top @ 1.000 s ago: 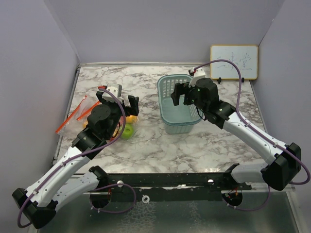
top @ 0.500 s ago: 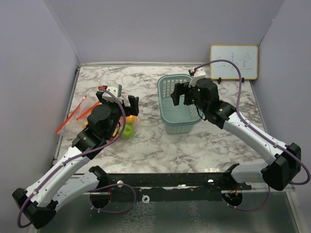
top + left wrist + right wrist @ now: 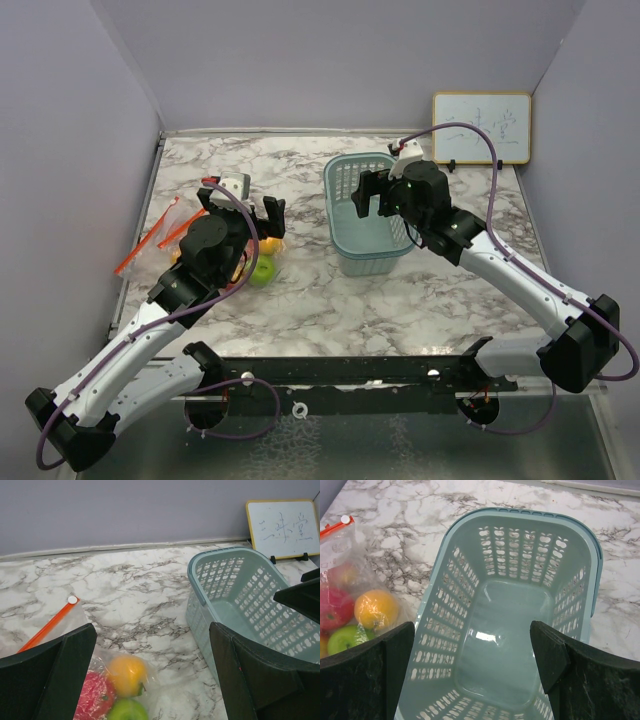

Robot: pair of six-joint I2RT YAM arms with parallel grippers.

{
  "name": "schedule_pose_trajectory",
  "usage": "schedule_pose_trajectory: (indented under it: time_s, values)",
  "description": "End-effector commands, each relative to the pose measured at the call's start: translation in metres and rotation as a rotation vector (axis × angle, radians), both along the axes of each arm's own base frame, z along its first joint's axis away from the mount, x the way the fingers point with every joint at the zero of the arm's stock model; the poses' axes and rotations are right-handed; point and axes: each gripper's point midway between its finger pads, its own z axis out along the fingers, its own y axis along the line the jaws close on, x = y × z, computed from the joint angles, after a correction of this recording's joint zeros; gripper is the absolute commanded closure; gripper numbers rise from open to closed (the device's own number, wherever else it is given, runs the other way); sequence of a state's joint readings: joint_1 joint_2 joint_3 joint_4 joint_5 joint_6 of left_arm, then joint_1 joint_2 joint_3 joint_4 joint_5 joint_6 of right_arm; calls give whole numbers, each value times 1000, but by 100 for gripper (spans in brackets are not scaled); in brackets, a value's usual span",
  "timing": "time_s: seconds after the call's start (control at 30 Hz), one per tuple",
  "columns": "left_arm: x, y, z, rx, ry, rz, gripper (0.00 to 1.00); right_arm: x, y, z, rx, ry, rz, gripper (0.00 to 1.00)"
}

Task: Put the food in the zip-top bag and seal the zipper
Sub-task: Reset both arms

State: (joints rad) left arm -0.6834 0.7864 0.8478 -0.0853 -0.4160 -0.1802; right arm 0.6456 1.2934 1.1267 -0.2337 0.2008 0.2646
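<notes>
Left gripper [image 3: 241,207] first, the nearer of the two; its fingers [image 3: 50,680] are spread wide, nothing between them, touching nothing; it hangs above the marble table [image 3: 330,290], just over the fruit. Below it lies the food; in the left wrist view I count one red fruit [image 3: 95,700], one orange fruit [image 3: 127,672], one green fruit [image 3: 127,711], packed against each other; clear film lies over them, so they look to be inside the zip-top bag [image 3: 75,625]. The right wrist view adds a sliver of yellow at its left edge, too cut off to name; so three fruits for certain, perhaps a fourth. Two bags, flat on the table to the left of the basket, one's orange zipper strip [image 3: 47,627] running away to a white slider [image 3: 73,599]; whether the zipper is closed I cannot tell.

Further back, the right gripper [image 3: 380,195]; its fingers [image 3: 365,680] are just as far apart, clutching nothing, poised over the open top of the pale teal basket [image 3: 520,555]; one basket, upright, just beside the fruit, nothing in it. At the far right corner, one small whiteboard [image 3: 481,127] stands against the wall.
</notes>
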Motion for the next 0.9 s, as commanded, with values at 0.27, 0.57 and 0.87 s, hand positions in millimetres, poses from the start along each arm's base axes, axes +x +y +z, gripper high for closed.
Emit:
schedule_pose_trajectory:
  time_s: [0.27,0.57,0.87]
  values:
    - [-1,1,7,-6,-17,-6,1,0,-5,14,1,-28,-9,0]
    - [0,2,7,-2,-17,-3,1,0,-4,16,8,-33,-5,1]
    - [0,3,7,-3,-18,0,1,2,-7,19,3,-43,-24,1]
